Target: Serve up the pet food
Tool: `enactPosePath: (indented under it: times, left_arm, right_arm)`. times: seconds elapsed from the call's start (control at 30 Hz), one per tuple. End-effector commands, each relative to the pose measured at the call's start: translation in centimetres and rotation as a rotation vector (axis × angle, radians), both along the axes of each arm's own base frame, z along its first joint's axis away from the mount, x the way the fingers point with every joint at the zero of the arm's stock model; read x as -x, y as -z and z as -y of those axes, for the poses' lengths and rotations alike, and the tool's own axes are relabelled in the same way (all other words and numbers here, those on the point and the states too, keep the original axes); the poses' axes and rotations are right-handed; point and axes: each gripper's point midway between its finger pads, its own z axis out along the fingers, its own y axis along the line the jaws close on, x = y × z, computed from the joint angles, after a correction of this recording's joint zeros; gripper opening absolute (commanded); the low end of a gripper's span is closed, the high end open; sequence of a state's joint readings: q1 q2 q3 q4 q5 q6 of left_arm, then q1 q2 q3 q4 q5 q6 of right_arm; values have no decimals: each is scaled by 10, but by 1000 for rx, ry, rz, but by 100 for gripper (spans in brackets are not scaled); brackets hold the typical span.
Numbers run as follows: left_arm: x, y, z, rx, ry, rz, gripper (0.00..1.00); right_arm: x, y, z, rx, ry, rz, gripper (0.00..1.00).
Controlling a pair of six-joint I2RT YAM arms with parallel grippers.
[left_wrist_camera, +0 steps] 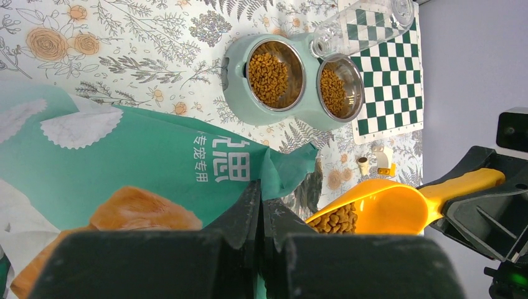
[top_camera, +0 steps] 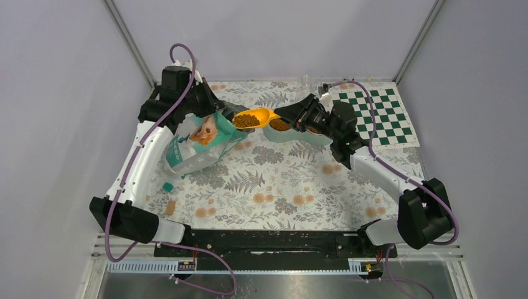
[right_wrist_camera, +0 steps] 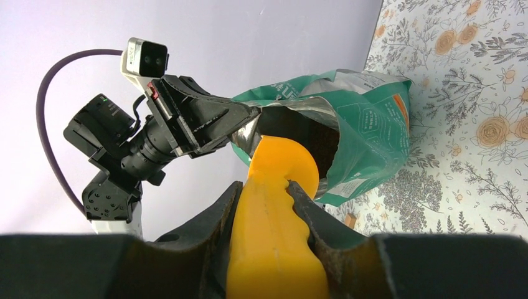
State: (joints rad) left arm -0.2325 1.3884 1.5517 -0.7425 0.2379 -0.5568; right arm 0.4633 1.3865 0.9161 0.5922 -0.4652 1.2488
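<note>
**Loaded scoop in the air between bag and bowls**

Floral cloth (top_camera: 274, 187) covers the table, with a checkered mat (top_camera: 373, 115) at far right. Teal bag (top_camera: 198, 144) stands tilted at far left, mouth facing right. Left gripper (top_camera: 219, 111) is clenched on the mouth's rim and holds it open. Teal double-bowl feeder (left_wrist_camera: 235, 81) sits just right of the bag. Both its steel bowls hold a layer of kibble, neither brimming. Yellow scoop (top_camera: 256, 117) hangs above the cloth between bag mouth and feeder, right gripper (right_wrist_camera: 264, 194) clamped on its handle.

Pet food (top_camera: 247, 119): one heap fills the scoop cup, and there is more in both bowls. Bag interior is too dark to read. The heap has no clear axis of its own. The scoop carrying it lies roughly level, long axis left-right in the top view, cup end toward the bag, handle toward the right arm.

Progress guess: some serving is done, this scoopful not yet delivered. Left to do: carry it over a bowl and tip it out.
</note>
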Motion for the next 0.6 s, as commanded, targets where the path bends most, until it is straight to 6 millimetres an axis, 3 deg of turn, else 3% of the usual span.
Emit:
enactPosePath:
  times: [0.0,0.57]
  left_arm:
    - [0,-89,3,90,23,275,0]
    - [8,-98,-2,77,18,318,0]
  right_arm:
    - [10,-39,6,-66,-9,102,0]
    - [11,-59,16,-113,50,110,0]
